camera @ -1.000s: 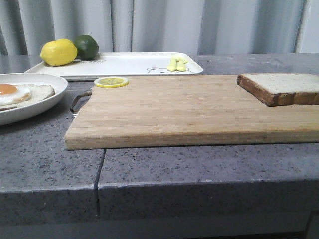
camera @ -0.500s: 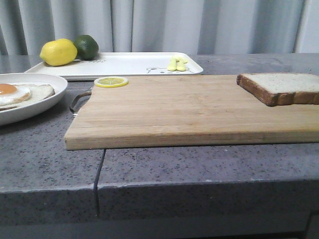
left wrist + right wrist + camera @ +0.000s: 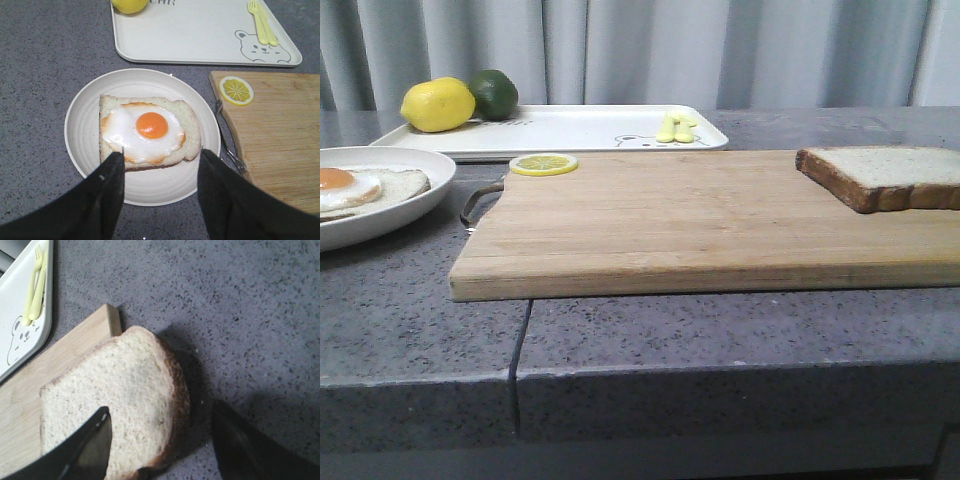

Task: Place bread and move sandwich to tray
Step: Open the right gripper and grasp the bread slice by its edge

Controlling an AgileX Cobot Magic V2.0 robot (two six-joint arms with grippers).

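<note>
Seemingly nothing has moved this past second: the square brown-crusted bread slice (image 3: 885, 177) still lies on the wooden cutting board (image 3: 670, 220), untouched. Both grippers hang partly open, the right gripper (image 3: 157, 447) over it, the left gripper (image 3: 160, 182) above the egg-topped sandwich (image 3: 147, 130).

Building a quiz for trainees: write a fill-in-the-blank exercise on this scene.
1. The fried egg lies on a bread slice on the round white ____.
2. The yellow lemon slice rests on the wooden cutting ____.
3. The plain brown-crusted bread slice overhangs the board's ____.
4. The yellow fork lies on the white rectangular ____.

Missing: plate; board; edge; tray
</note>
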